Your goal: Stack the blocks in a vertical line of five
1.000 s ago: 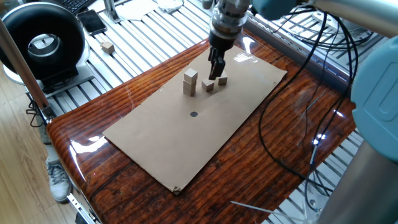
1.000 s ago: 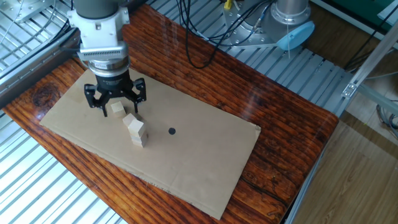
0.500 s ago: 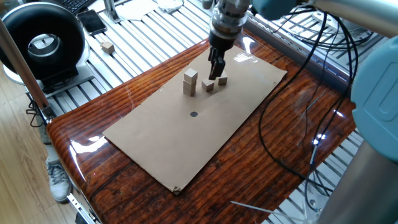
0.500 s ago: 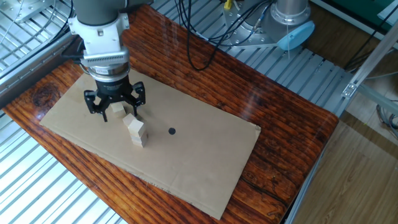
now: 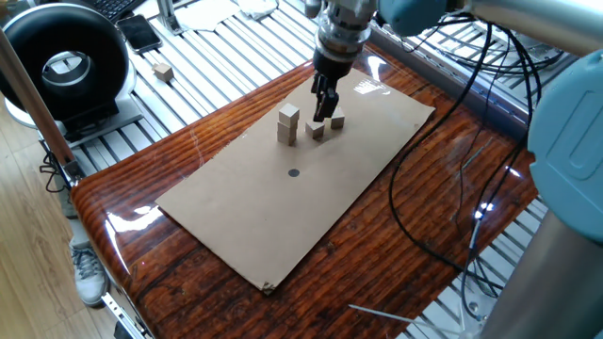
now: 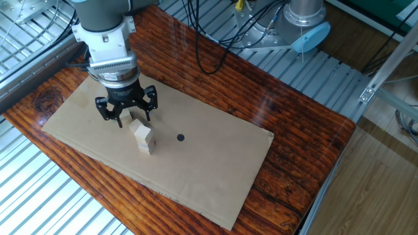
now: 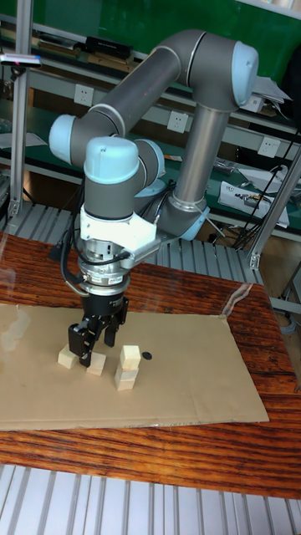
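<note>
Hovering my claw (image 7: 94, 342), fingers spread and empty, over two loose blocks (image 7: 67, 358) (image 7: 96, 364) near the cardboard sheet's (image 5: 283, 217) far edge. The 3-high stack (image 5: 288, 124) stands just beside them; a wide finger could clip and topple it, or shove the neighbor block while I'm descending.

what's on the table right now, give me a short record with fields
surface: cardboard sheet on a glossy wooden table
stack: three-block stack, slightly twisted
loose blocks on sheet: block under the gripper; second loose block beside it
off-sheet block: stray block on the metal slats
marker: black dot on the sheet
gripper: gripper low over the loose block, fingers either side of it; open
stack progress: three of five
</note>
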Available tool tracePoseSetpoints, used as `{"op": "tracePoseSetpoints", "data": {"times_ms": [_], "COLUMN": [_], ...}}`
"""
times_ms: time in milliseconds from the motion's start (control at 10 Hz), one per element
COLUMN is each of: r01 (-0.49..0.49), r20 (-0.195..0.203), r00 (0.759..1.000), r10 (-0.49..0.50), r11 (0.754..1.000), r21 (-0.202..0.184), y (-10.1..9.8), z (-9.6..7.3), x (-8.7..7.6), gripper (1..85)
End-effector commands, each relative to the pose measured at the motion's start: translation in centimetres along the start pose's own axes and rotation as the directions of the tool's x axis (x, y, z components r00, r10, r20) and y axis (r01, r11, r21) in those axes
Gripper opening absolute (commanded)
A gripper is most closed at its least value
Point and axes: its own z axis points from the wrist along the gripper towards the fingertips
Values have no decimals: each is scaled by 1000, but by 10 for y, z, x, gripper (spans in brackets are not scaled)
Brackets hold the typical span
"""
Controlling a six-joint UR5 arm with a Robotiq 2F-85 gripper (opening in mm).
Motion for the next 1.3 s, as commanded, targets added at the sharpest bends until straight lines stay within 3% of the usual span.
{"op": "tracePoseSetpoints", "data": {"times_ms": [0, 400, 900, 1100, 1200], "r01": [-15, 2, 25, 23, 13], "r20": [26, 60, 46, 41, 36], "r00": [1000, 998, 999, 999, 999], "r10": [15, -2, -26, -24, -15], "r11": [1000, 1000, 999, 999, 999], "r21": [-15, -5, 21, 28, 34], "y": [4, 0, -7, -9, -10], "z": [4, 14, 21, 21, 21], "x": [-6, -14, -6, -5, -4], "gripper": [643, 627, 560, 493, 407]}}
